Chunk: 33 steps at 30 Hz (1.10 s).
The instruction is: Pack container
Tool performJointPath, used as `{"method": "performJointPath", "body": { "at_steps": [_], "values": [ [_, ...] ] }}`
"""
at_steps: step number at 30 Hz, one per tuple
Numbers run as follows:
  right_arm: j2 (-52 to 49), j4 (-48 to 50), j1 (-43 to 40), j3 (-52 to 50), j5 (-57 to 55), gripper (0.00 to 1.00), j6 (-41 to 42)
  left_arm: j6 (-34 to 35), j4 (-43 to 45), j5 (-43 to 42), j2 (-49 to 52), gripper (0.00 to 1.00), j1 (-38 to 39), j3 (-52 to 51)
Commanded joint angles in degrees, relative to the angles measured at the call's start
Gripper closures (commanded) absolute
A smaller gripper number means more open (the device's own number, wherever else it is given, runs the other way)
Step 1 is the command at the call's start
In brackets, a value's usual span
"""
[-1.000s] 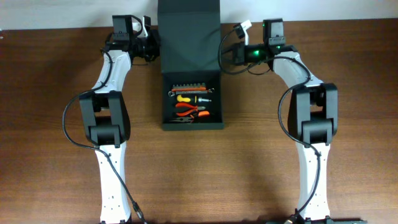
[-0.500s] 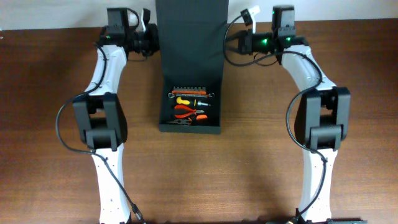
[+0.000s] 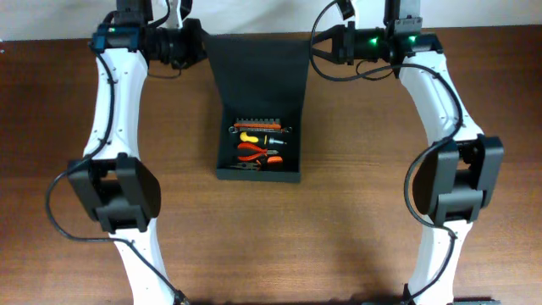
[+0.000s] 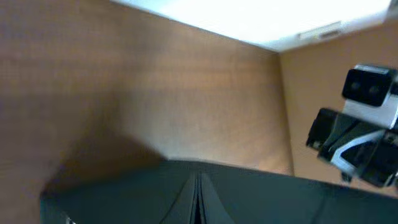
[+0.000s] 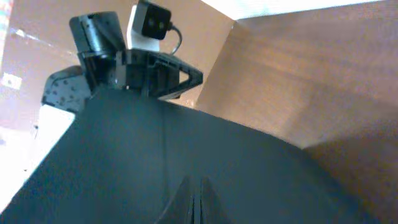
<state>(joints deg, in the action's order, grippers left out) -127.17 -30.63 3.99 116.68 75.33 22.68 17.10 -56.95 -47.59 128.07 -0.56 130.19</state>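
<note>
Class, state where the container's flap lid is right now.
Overhead, the lid stands far centre, behind the tool-filled container, pinched between the left gripper and right gripper.

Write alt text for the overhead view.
A dark container sits open on a wooden table, with orange and yellow tools packed inside. Both arms reach to its raised flap lid, the left hand and right hand gripping its opposite side edges.
</note>
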Motion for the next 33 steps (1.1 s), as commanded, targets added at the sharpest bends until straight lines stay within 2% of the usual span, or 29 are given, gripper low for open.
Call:
{"method": "performJointPath", "body": {
  "at_steps": [1, 9, 13, 18, 24, 29, 33],
  "values": [
    [5.6, -4.9, 1.3, 1.0, -2.1, 0.96, -4.2, -5.3, -4.1, 3.3, -4.7, 0.98, -0.2, 0.3],
    [12.2, -31.6, 5.3, 1.0, -27.1, 0.96, -18.9, -9.2, -18.6, 8.7, -8.7, 0.98, -0.1, 0.3],
    [12.4, -39.3, 8.0, 1.0, -32.7, 0.96, -23.0, -11.8, -26.3, 15.2, -8.7, 0.98, 1.1, 0.3],
    [12.4, -44.9, 11.4, 1.0, -43.4, 0.96, -23.4, -14.2, -30.3, 19.2, -8.7, 0.98, 4.0, 0.3],
    [12.4, -54.1, 13.8, 1.0, -51.7, 0.96, -25.7, -14.2, -30.0, 31.2, -8.7, 0.98, 8.7, 0.3],
    [12.4, -59.6, 16.1, 0.4, -55.7, 0.96, -25.7, -15.7, -26.8, 35.9, -8.4, 0.97, 11.7, -0.2],
    [12.4, -60.0, 19.2, -2.0, -56.8, 0.96, -25.7, -15.7, -25.6, 39.1, -7.2, 0.97, 13.3, -2.5]
  ]
}}
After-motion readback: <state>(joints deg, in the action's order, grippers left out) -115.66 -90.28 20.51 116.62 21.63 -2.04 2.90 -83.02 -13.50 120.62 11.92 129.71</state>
